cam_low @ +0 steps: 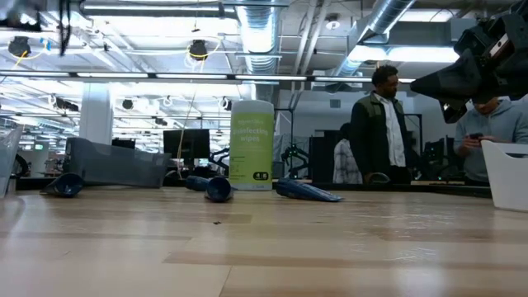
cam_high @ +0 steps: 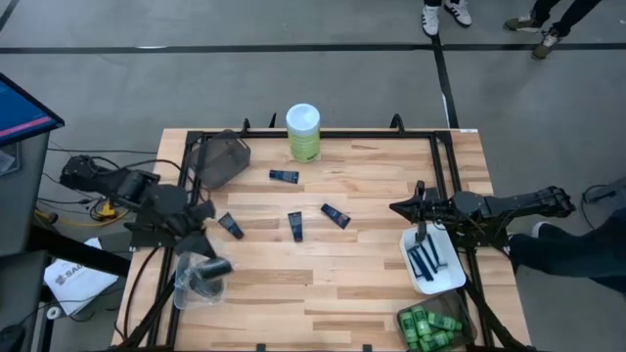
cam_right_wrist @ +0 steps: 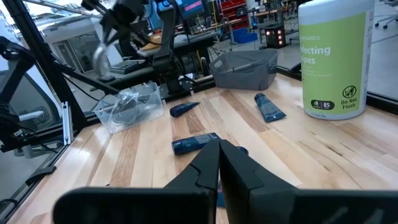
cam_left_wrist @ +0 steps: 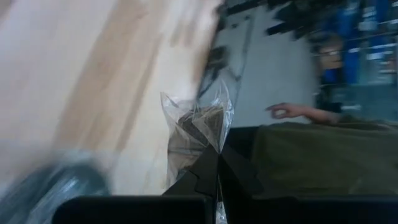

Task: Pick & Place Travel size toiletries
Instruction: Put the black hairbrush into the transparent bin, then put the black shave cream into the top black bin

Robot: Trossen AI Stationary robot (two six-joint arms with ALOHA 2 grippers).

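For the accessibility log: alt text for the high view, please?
Overhead: four navy tubes lie scattered mid-table near a green canister. The left end effector is shut at the left edge above a clear bin; the right end effector, shut, hangs above a white tray of razors.

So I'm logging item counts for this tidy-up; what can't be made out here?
- Clear bin, high view: contents too blurred to name.
- Left pincer, left wrist view: pinches clear plastic, motion-blurred.
- Green bottles, high view: too small to count.
- White tray, low view: wall hides contents.
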